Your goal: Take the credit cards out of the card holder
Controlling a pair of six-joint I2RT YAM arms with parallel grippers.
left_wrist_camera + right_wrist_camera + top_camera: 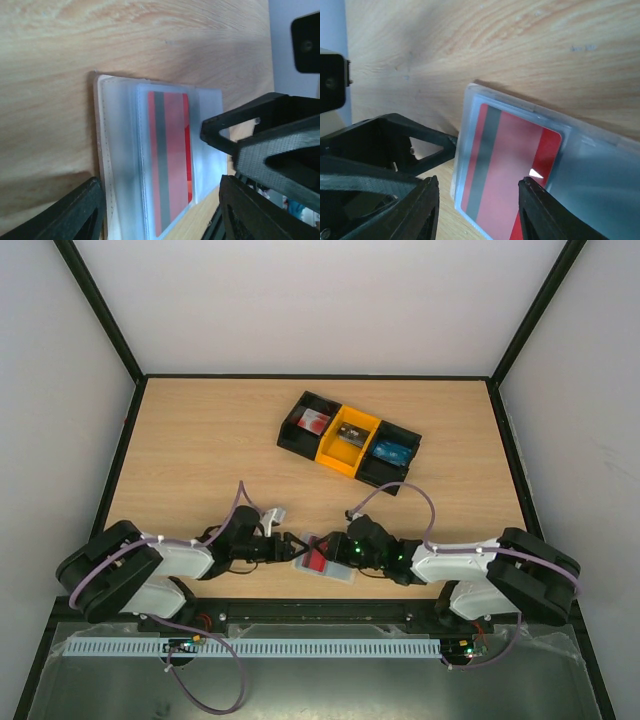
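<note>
The red credit card (510, 165) sits inside the translucent card holder (120, 150), flat between the parted jaws of the left gripper (160, 200). The right gripper (479, 189) also has its jaws apart, straddling the card's end; no card is out yet

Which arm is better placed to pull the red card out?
Right, probably. The right gripper sits at the brighter, seemingly uncovered edge of the red card; the left gripper straddles the other end of the card holder, better suited to steadying it.
</note>
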